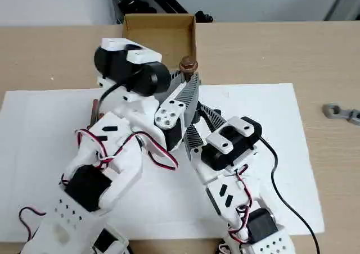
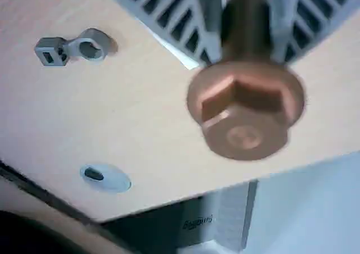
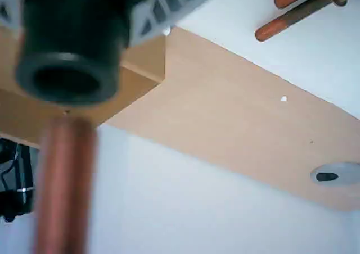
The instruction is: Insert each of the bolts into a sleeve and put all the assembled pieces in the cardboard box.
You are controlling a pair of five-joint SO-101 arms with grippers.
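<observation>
Overall, the task looked early, with one pair mid-assembly and nothing boxed that I could see. At far left on the white sheet [image 1: 39, 130], loose bolts [image 1: 94, 112] lay beside the left arm. The right wrist view showed two such rods side by side, and I couldn't tell whether either was sleeved. The left gripper [image 1: 188, 77] was raised just in front of the box [image 1: 194, 35], its fingers clamped on the shaft of a copper bolt [image 2: 246, 110] with the head pointing up and away. The showing part of the box floor was bare. The rest was hidden by the arm. Just right of that, the right gripper [image 3: 84, 7] had its fingers clamped on a black sleeve [image 3: 67, 68]. The sleeve's open mouth was near the copper shaft, but the shaft sat beside it, not inside. So insertion looked not yet done, with boxing and the loose bolts left to do. At far right a grey fitting [image 1: 337, 112] lay on the bare tabletop [image 1: 281, 46], well apart from everything.
</observation>
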